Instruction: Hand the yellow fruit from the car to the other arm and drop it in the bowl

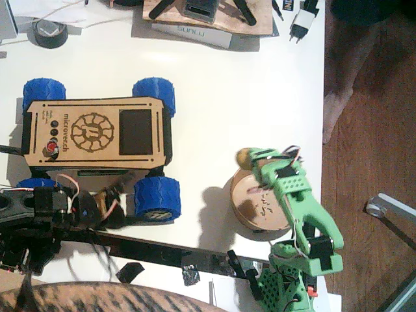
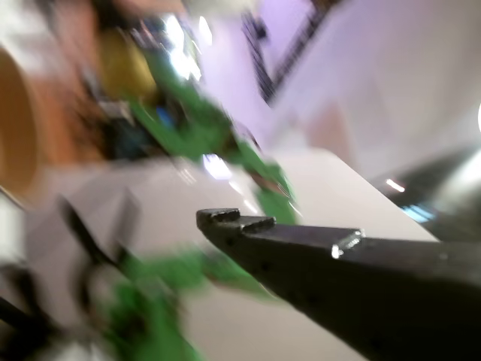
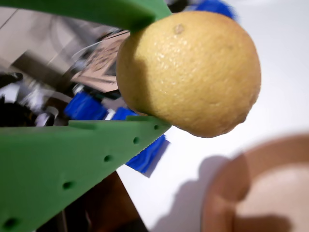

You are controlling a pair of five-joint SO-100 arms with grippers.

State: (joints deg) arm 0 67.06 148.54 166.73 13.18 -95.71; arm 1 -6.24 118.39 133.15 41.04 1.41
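The yellow fruit [image 1: 243, 156] hangs over the far rim of the tan bowl [image 1: 249, 209], with my green right gripper [image 1: 250, 158] shut on it. In a wrist view the fruit [image 3: 193, 72] sits pinched between two green fingers [image 3: 72, 159], and the bowl [image 3: 223, 193] lies below at the lower right. The car [image 1: 97, 130] stands at the left with nothing on its plywood top. My black left gripper [image 1: 117, 194] lies low beside the car's front blue wheel [image 1: 156, 197]. A blurred wrist view shows only one black finger [image 2: 248, 229], with nothing against it.
A tape roll [image 1: 49, 32], a wooden board with tools [image 1: 208, 13] and a white plug [image 1: 304, 23] lie along the far edge. The table's right edge [image 1: 324, 97] drops to a dark floor. Black bars and clips [image 1: 188, 257] lie near the front.
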